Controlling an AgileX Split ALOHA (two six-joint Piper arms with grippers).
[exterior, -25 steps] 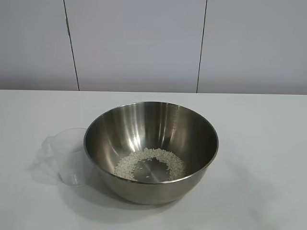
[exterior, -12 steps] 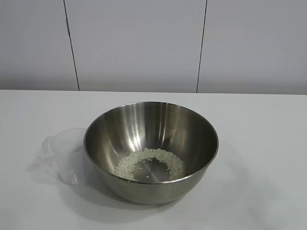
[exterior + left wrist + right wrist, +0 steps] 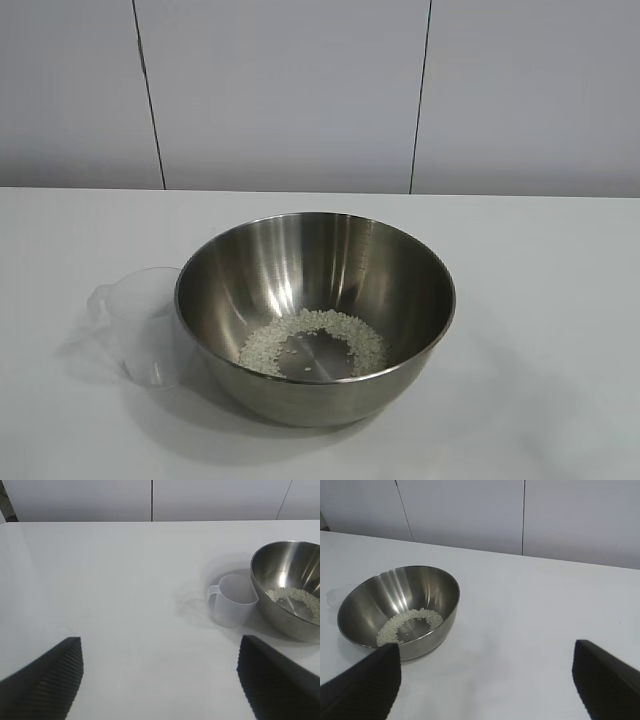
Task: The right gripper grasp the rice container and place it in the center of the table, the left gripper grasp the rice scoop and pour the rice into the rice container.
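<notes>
Plain white table (image 3: pixel 560 300): rice container (image 3: pixel 315 315) central, holding rice (image 3: pixel 312 340), empty rice scoop (image 3: pixel 145 325) touching its side; left gripper (image 3: pixel 157 680) and right gripper (image 3: pixel 485 680) splayed wide, well apart; a careless pass could topple the scoop.

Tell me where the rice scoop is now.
In the exterior view the rice scoop stands upright on the table, just left of the rice container, apparently empty.

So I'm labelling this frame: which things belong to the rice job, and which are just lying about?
Job things: rice container, rice in it, rice scoop upright beside it, open left pincer, open right pincer, table.

Lying about: nothing; only the panelled wall behind.
</notes>
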